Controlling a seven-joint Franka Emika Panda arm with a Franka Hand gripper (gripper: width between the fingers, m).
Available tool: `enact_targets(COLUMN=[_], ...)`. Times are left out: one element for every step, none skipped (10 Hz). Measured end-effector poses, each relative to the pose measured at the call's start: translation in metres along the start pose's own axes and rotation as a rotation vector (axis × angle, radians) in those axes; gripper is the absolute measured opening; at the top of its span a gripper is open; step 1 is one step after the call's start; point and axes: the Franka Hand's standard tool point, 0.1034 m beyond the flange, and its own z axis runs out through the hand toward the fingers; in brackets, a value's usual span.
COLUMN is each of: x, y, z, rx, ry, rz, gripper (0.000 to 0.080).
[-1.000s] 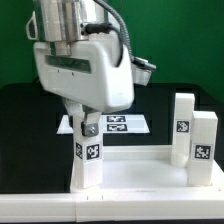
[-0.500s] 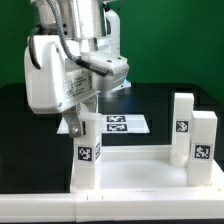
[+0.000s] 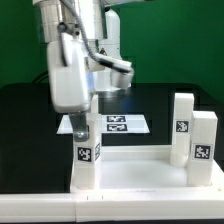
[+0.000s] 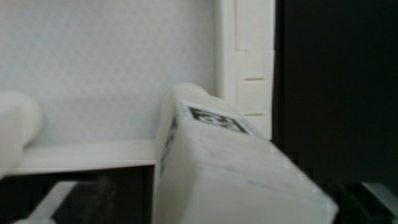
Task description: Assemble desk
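The white desk tabletop (image 3: 135, 176) lies flat at the front of the table. Four white tagged legs stand upright on it, one mostly hidden behind the left front leg. One leg (image 3: 88, 154) is at the exterior view's left front corner. Two legs (image 3: 183, 124) (image 3: 205, 139) are on the right. My gripper (image 3: 86, 127) hangs straight down over the left leg, its jaws straddling the leg's top. In the wrist view that leg (image 4: 222, 165) rises between the dark fingers (image 4: 50, 205), with dark gaps on both sides. The gripper (image 4: 214, 208) is open. The tabletop (image 4: 107, 80) fills the background there.
The marker board (image 3: 118, 124) lies on the black table behind the tabletop. The big white arm body (image 3: 70, 75) hangs over the left part of the scene. A green wall closes the back.
The wrist has turned about the upright left leg, so the arm body now shows its narrow side. The jaws have spread apart and let go of the leg.
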Motion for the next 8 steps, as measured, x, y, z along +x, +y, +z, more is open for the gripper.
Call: enact_targets(x=[-0.0037, -0.0028, -0.0021, -0.0027, -0.0055, -0.0059, -0.007, -0.0065], y=[-0.0003, -0.0002, 0.0002, -0.0006, -0.0044, -0.0045, -0.0047, -0.0048], z=[0.0006, 0.0009, 0.0013, 0.001, -0.0007, -0.002, -0.003, -0.0023], rx=[-0.005, -0.004, -0.005, -0.011, -0.027, -0.04, -0.059, -0.057], ry=[-0.004, -0.002, -0.002, 0.004, 0.018, -0.008, -0.026, -0.021], rz=[-0.121, -0.203, -0.277, -0.407, -0.655, -0.842, -0.912, -0.855], gripper=[0.0636, 0.0646, 0.0646, 0.0646, 0.0648, 0.0648, 0.0648, 0.0648])
